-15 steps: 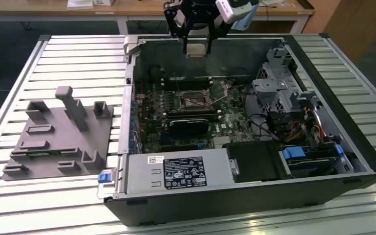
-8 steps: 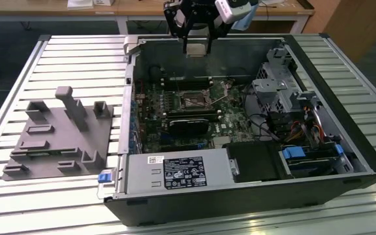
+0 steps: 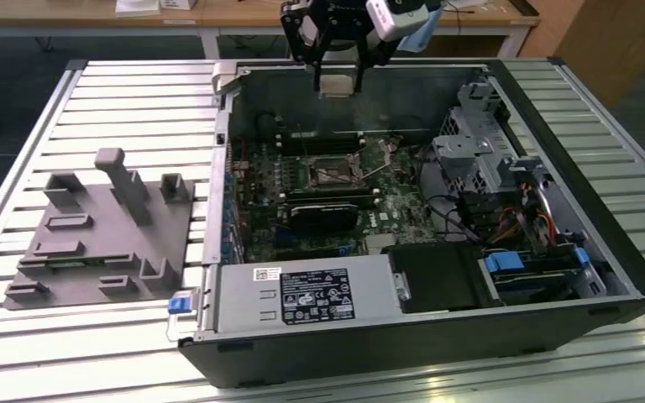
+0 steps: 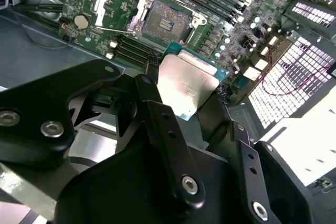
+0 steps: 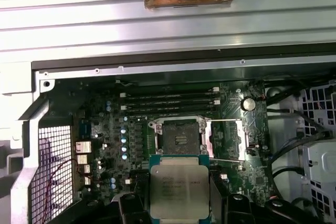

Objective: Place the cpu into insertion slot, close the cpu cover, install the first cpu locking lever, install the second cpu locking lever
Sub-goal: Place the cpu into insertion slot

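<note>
I have open air straight above the slot [image 5: 179, 139]: its cover [image 5: 227, 139] is folded open beside it, so nothing lies over the dark centre. My tool [image 3: 338, 84] hangs over the case [image 3: 620, 269] near one wall, clamped on the cpu [image 5: 178, 190], clear of the board. Hemming the slot in are memory sticks [image 5: 170, 100] on one side, the black card [image 3: 322, 214] on the other, and the drive cage [image 3: 469, 151] toward the exterior view's right.

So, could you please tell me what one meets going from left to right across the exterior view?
Grey fixture block → insertion slot → silver drive cage → case's black right wall.
</note>
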`<state>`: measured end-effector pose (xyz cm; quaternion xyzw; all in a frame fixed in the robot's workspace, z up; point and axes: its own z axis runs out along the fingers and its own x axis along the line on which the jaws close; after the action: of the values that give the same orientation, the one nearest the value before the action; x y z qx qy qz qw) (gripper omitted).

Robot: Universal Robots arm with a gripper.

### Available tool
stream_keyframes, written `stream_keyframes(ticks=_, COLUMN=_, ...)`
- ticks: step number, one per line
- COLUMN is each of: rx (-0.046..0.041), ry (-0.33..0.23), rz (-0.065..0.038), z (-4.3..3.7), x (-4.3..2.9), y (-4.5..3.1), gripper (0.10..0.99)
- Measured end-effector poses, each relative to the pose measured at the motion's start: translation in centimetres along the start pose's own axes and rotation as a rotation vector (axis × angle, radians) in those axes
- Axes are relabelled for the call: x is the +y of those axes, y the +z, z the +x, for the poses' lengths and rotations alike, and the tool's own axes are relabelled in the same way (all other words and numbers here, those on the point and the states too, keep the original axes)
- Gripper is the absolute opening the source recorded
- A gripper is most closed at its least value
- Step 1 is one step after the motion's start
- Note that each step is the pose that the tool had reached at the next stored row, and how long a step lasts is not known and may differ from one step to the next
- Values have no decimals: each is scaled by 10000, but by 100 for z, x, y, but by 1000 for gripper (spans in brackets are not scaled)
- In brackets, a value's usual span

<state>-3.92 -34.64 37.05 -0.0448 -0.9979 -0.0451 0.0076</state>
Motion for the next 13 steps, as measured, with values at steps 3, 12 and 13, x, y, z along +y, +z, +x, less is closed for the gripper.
stream_keyframes(ticks=3, rx=-11, ry=132, rz=-2, z=2, x=0, y=0, gripper=541)
stream_keyframes(ticks=12, rx=-43, ry=482, rz=-9, z=4, x=-1, y=1, gripper=541)
stream_keyframes(ticks=13, rx=-46, ry=523, rz=-10, z=5, x=-1, y=2, gripper=541)
